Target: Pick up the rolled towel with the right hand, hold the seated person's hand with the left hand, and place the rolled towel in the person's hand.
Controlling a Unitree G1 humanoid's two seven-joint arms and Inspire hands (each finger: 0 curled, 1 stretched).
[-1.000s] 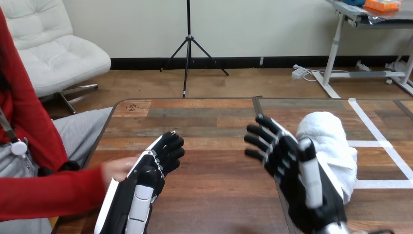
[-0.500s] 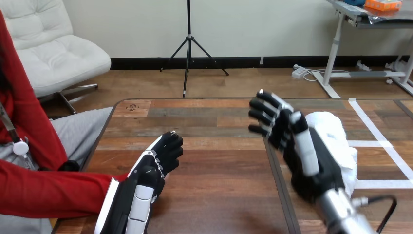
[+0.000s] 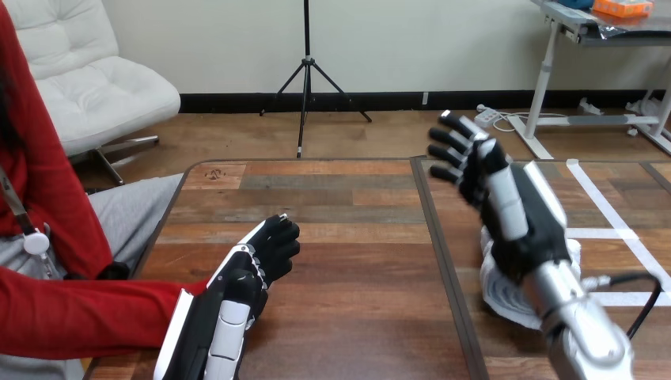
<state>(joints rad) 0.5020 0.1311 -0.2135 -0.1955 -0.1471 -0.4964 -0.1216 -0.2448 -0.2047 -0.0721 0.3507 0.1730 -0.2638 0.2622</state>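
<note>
Fingers [image 3: 459, 142] spread, empty, on right hand [image 3: 514, 210] poised above towel [image 3: 502, 291], apparently lying near-to-far; left hand [image 3: 245, 277] well left, beside sleeve [image 3: 79, 317].

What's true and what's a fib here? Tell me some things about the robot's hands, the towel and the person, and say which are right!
1. The right hand is holding the rolled towel. False: its fingers are straight and hold nothing. The towel lies on the table, partly hidden behind that arm.
2. The rolled towel is white. True.
3. The person's red sleeve reaches in from the left, up to the left hand. True.
4. The towel lies right next to the left hand. False: it is on the table's right part, far from that hand.
</note>
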